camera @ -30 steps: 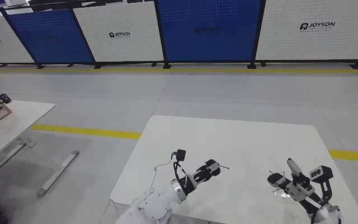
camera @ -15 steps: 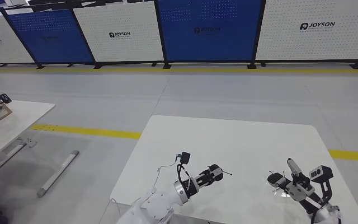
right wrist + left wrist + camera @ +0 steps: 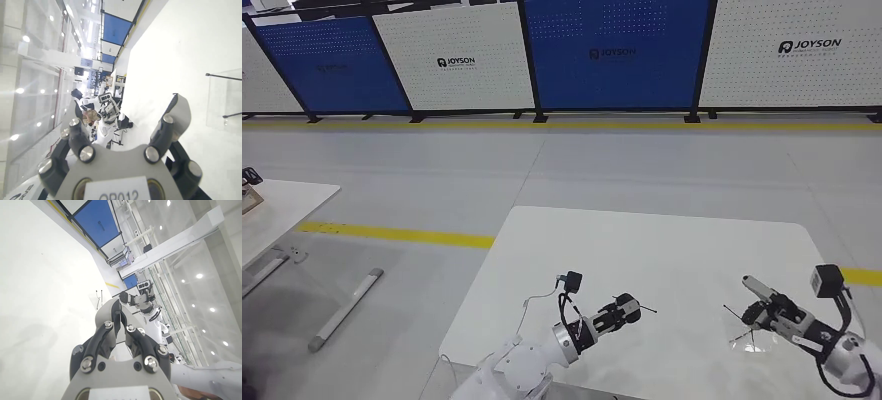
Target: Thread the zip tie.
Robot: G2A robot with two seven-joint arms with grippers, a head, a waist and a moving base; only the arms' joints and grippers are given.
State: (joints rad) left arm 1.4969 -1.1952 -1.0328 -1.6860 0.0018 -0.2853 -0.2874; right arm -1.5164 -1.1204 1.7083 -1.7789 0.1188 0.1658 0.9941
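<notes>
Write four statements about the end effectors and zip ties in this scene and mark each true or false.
1. The left end effector is shut on a thin black plastic zip tie. True.
2. The right end effector grips a zip tie. False: it is open and holds nothing.
3. Two loose black zip ties lie on a clear plastic sheet on the white table. True.
4. The two end effectors touch each other. False: they are well apart, at opposite sides of the table's near edge.
</notes>
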